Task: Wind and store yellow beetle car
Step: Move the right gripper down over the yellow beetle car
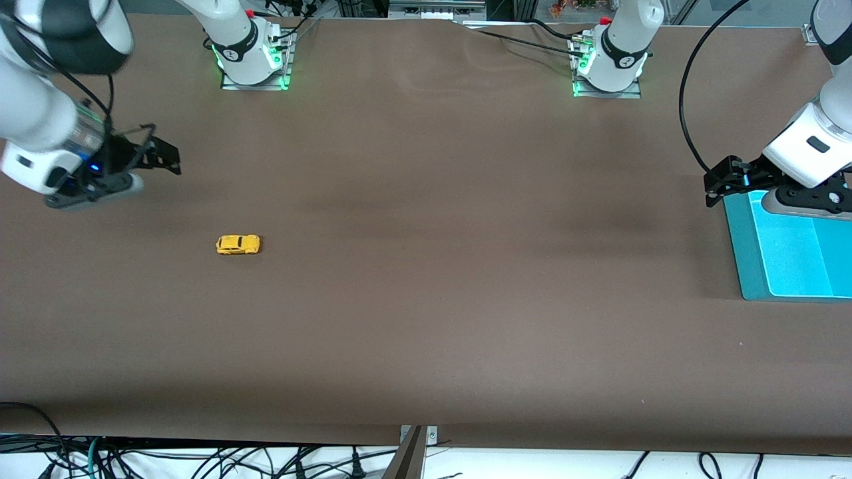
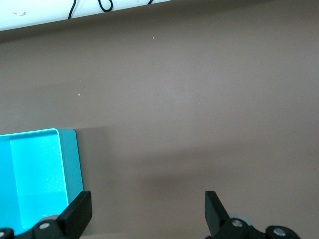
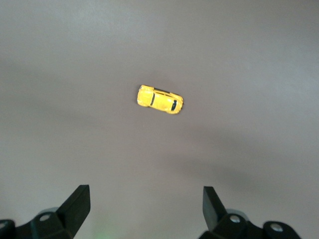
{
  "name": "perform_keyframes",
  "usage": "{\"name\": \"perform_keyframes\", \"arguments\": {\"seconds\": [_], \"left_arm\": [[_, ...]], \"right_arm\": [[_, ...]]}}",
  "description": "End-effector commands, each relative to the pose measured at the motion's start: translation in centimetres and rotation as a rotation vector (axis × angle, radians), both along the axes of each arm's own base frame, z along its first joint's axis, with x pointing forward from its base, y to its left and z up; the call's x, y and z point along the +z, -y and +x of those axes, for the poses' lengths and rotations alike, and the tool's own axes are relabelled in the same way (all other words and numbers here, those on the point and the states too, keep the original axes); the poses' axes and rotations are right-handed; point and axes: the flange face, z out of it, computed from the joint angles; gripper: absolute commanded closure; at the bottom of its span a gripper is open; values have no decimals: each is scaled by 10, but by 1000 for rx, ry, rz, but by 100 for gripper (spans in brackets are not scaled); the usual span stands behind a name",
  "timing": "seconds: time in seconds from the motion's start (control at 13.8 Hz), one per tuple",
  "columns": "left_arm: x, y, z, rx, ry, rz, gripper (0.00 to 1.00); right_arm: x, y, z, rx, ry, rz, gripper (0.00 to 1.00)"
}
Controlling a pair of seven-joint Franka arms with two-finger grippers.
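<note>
Yellow and very small, the yellow beetle car [image 1: 237, 245] stands on its wheels on the brown counter [image 1: 426, 299], toward the right arm's end of it. Nothing touches the car, and the counter around it is bare brown surface. In the right wrist view the yellow beetle car [image 3: 160, 99] shows its roof and dark windows, lying a little turned.

The right gripper [image 1: 160, 156] hangs in the air over the counter at the right arm's end, well apart from the car. Its jaws stand wide and they hold nothing; in the right wrist view the right gripper [image 3: 146, 204] has two black fingertips [image 3: 77, 201] far from each other, with only counter between them.

The left gripper [image 1: 722, 179] hangs over the edge of a turquoise tray [image 1: 745, 266] at the left arm's end of the counter. Its jaws are also wide and they hold nothing. In the left wrist view the left gripper [image 2: 148, 211] shows bare counter between its tips, and the turquoise tray [image 2: 70, 164] lies beside one fingertip [image 2: 77, 211]. The tray and the car are well apart.
</note>
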Motion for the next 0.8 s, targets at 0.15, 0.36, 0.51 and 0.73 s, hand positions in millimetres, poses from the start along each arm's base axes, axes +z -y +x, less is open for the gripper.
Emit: {"name": "perform_keyframes", "arguments": {"seconds": [0.15, 0.36, 0.51, 0.73], "left_arm": [[4, 3, -2, 5, 0, -20, 0], [4, 3, -2, 5, 0, -20, 0], [4, 4, -2, 3, 0, -21, 0], [4, 2, -2, 3, 0, -20, 0]], "right_arm": [[-77, 1, -18, 175, 35, 29, 0], [-130, -4, -15, 491, 36, 48, 0], [-154, -7, -14, 673, 28, 61, 0], [-193, -12, -9, 999, 65, 68, 0]]}}
